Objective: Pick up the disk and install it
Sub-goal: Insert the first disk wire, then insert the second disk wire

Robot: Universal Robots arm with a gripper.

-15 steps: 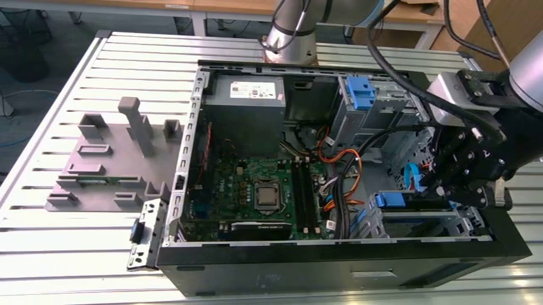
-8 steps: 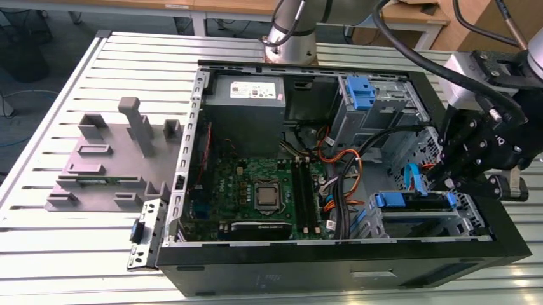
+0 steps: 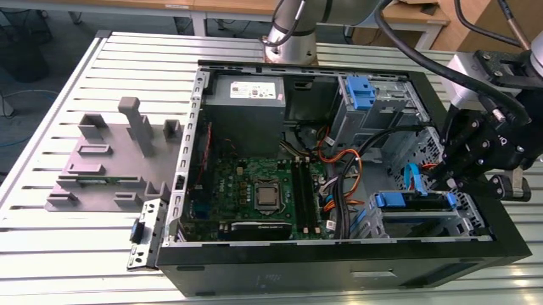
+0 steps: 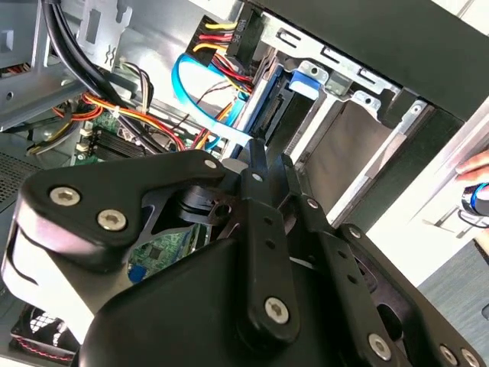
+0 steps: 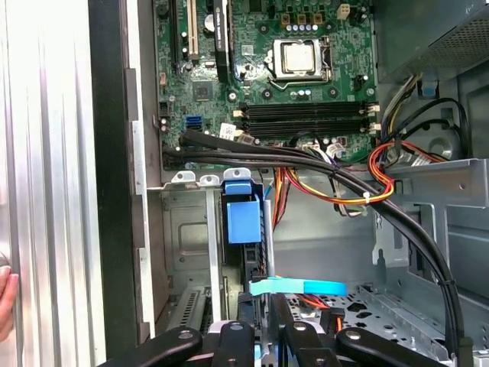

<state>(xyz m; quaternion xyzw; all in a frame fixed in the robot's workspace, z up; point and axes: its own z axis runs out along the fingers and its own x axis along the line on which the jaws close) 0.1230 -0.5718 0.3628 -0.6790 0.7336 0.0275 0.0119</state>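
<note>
The disk (image 5: pixel 244 222) is seated edge-up in the drive cage (image 5: pixel 191 229), toward four o'clock in the open computer case (image 3: pixel 339 254). The claw (image 5: pixel 263 325) is partly open near its end. A blue cable (image 5: pixel 298 287) could be snagged there.

disk (image 3: pixel 413 201) w/ blue caddy tabs, edge-on, seated in drive bay slot, chassis front corner

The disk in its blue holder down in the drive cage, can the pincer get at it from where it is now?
Probably yes. The pincer hangs right above the disk standing in the drive cage, and the cage is open on top. Only a blue ribbon cable lies close by.
</note>
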